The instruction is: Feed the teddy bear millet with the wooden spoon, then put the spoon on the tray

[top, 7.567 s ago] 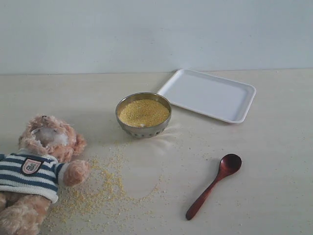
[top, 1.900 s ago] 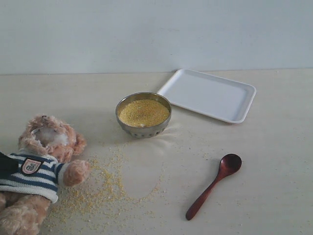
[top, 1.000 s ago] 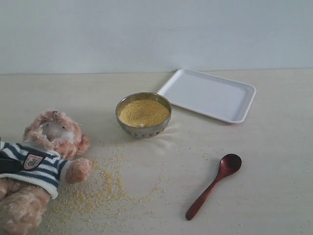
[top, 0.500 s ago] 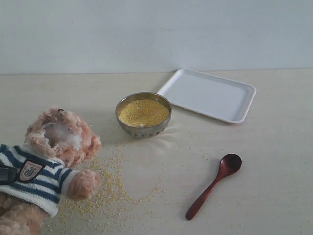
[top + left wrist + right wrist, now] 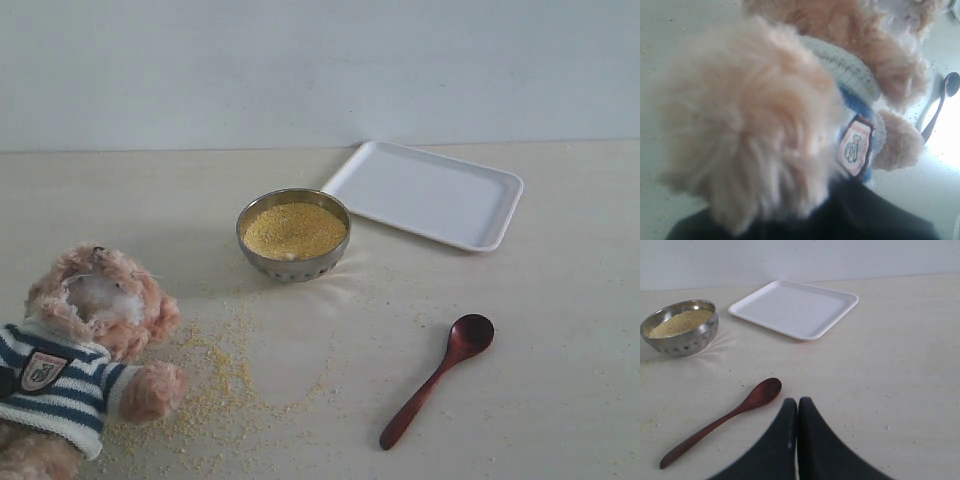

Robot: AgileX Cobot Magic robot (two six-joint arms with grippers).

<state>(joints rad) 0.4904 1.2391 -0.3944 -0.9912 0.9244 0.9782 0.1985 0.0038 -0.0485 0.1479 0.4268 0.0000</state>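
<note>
Clamped tight on nothing, the right gripper's (image 5: 797, 403) two black jaws press flat against each other, hovering close above the worktop (image 5: 560, 330) with the wooden spoon (image 5: 437, 380) lying free just beside their tips, untouched. The left gripper (image 5: 850, 212) has its jaws closed on the teddy bear (image 5: 85, 340) at the striped sweater beside the shield badge, though fur hides most of them. The bear leans at the near-left corner, face turned up, one paw stuck out over a spill of loose grains (image 5: 215, 390). The spoon lies toward the near edge, right of middle, bowl pointing to the far-right corner. A steel bowl (image 5: 295, 266) heaped with millet (image 5: 294, 228) stands around the middle, nearer the far edge. Just beside it, not touching, the tray (image 5: 430, 195) lies flat and bare toward the far edge, right of centre.
</note>
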